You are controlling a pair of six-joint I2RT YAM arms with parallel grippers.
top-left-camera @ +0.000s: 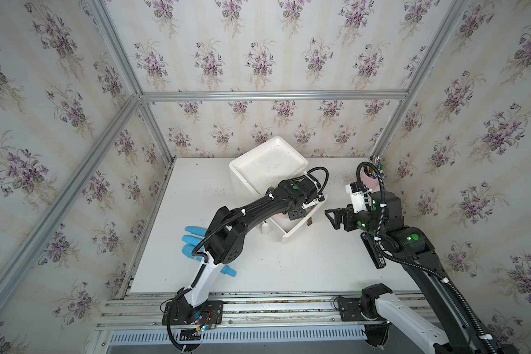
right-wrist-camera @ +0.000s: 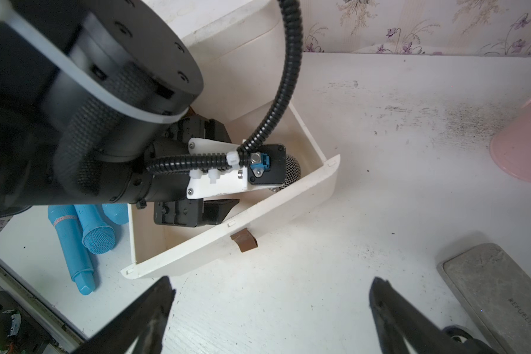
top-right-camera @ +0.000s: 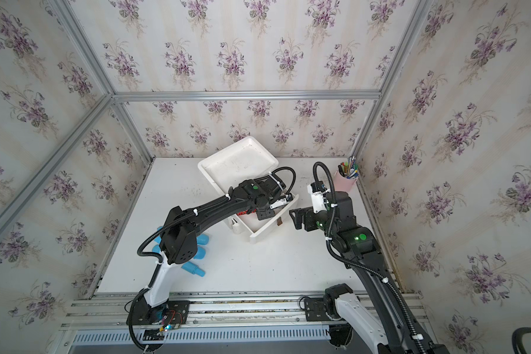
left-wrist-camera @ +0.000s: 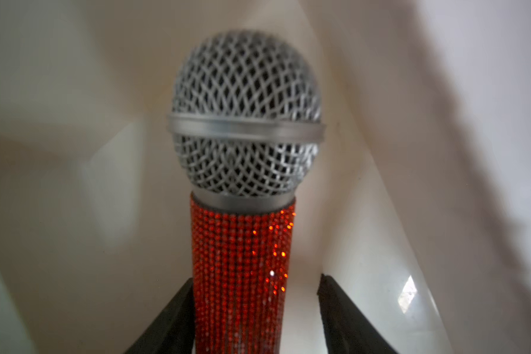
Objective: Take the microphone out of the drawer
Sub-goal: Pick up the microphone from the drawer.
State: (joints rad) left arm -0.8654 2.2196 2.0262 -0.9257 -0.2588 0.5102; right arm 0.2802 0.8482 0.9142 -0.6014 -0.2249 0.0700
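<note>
Loosely, microphone [left-wrist-camera: 242, 190] between left fingers [left-wrist-camera: 334, 318].

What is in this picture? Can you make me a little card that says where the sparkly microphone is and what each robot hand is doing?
microphone: red sparkly handle, silver mesh head, inside the drawer
drawer: pulled open
left gripper: down in the drawer, jaws open around the handle, gap on one side
right gripper: open, empty, near the drawer's front
also on table: blue microphones, pink cup of pens
</note>
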